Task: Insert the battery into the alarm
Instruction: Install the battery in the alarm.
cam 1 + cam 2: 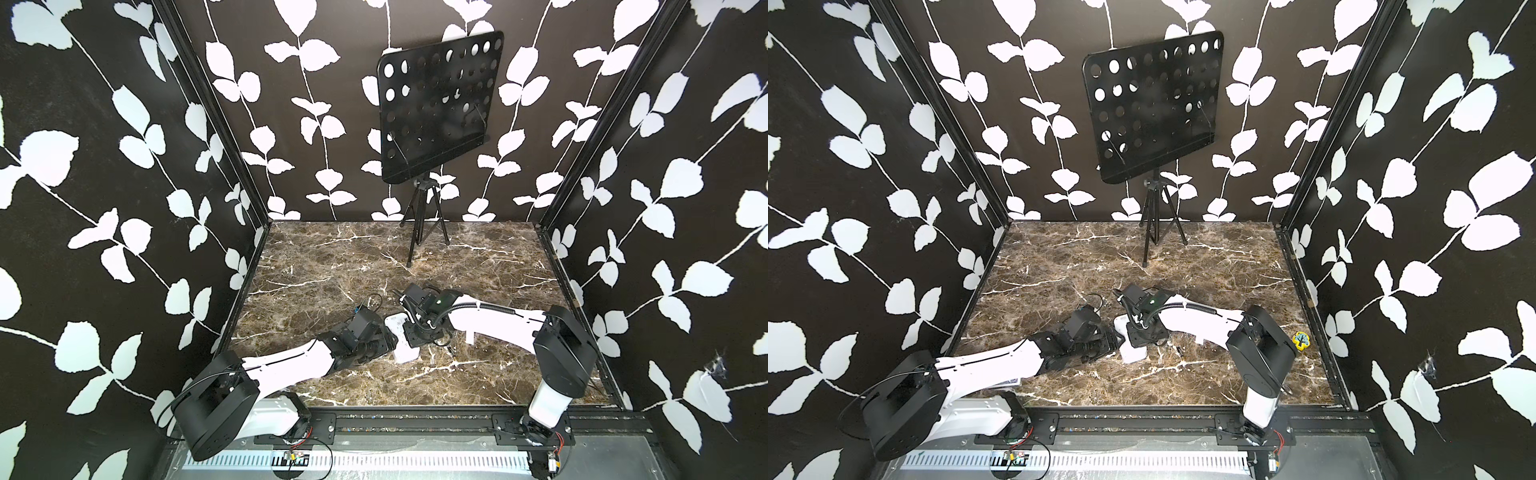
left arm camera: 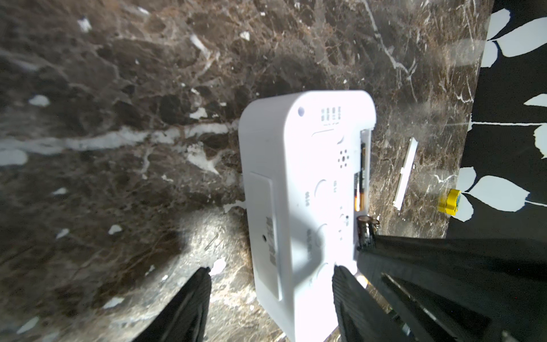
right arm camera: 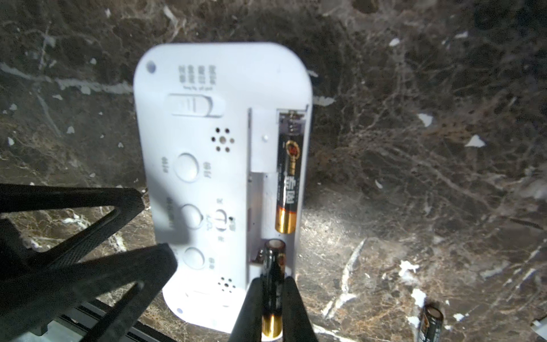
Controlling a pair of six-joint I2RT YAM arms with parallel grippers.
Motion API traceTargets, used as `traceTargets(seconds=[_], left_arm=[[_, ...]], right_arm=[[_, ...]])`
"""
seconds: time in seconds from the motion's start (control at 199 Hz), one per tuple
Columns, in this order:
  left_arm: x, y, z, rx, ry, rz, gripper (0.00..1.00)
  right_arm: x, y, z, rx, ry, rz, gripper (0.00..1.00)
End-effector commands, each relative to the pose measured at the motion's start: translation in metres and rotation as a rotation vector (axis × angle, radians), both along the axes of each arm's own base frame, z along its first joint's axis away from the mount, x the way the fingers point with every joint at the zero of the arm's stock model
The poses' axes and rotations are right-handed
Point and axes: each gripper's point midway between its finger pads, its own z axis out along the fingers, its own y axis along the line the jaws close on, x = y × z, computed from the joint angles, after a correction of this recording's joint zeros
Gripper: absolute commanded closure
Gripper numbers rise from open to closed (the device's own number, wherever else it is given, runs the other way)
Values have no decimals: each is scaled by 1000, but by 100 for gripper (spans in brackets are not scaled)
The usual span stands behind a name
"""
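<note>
Right wrist view: right fingers (image 3: 254,299) clamp the battery (image 3: 273,262), tip at the open compartment (image 3: 268,201) of the alarm (image 3: 207,133), just ahead.
Left fingers (image 2: 347,296): spread apart, alarm's near end between them on the bench (image 2: 118,148).

alarm (image 3: 207,165): white, back side up on the brown marble table (image 3: 414,148), battery slot open | second battery (image 3: 287,183): lies in the slot | right gripper (image 3: 273,284): pinches a battery (image 3: 273,266), its tip at the slot's empty end | third battery (image 3: 430,324): on the table, apart | left gripper (image 3: 148,231): at the alarm's other side
</note>
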Motion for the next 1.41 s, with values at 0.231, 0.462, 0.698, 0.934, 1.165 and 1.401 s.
traceTargets(seconds=[0.231,0.462,0.698,0.934,1.165,1.401], left_arm=[[-3,3,-7,21,19,-7,33],[-1,2,-6,24,16,-8,32],[0,-1,-5,19,18,-15,32],[2,-4,-2,16,13,-20,32],[4,-9,-1,6,10,-31,33],[4,-18,-1,-2,26,-71,35]], right_arm=[[-4,-14,-3,-68,13,-26,79],[4,-12,7,-68,-18,-45,77],[5,-8,13,-43,-28,-43,75],[5,-2,16,-13,-24,-53,75],[9,2,20,6,-34,-82,78],[7,-1,27,22,-44,-97,78]])
